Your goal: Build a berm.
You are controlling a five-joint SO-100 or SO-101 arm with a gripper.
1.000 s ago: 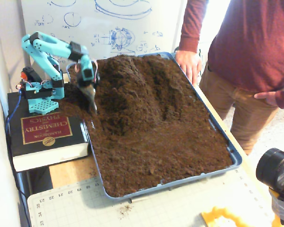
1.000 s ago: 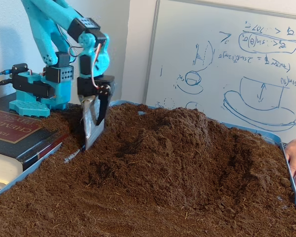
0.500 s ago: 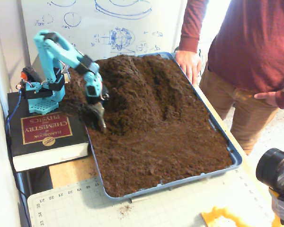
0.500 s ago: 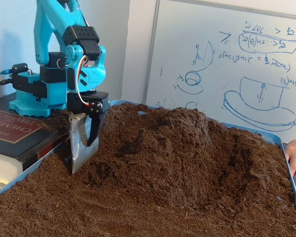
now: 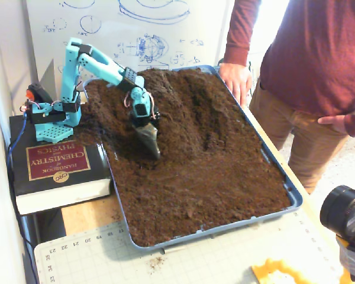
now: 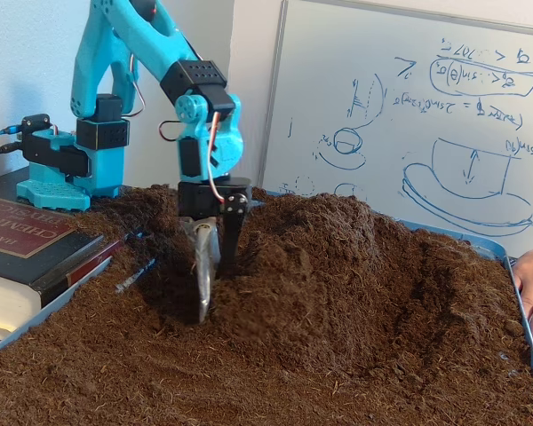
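Note:
A blue tray (image 5: 293, 198) holds dark brown soil. The berm (image 5: 183, 97) is a raised ridge along the tray's far half, and in the low fixed view the berm (image 6: 338, 240) rises in the middle. My teal arm reaches out over the soil. Its gripper (image 5: 153, 149) points down at the near left foot of the ridge. In the low view the gripper (image 6: 214, 293) has a metal blade finger (image 6: 203, 271) dug into the soil, and a black finger (image 6: 231, 231) sits close beside it with its tip buried. The fingers are together and hold nothing.
The arm's base (image 5: 50, 121) stands on a thick black book (image 5: 53, 168) left of the tray. A person stands on the right with a hand (image 5: 236, 77) on the tray's far rim. A camera lens (image 5: 343, 213) and a cutting mat (image 5: 165, 260) lie in front.
The arm swung from the tray's left edge beside the book out towards the middle. The blade now sits lower and deeper in the soil at the mound's foot.

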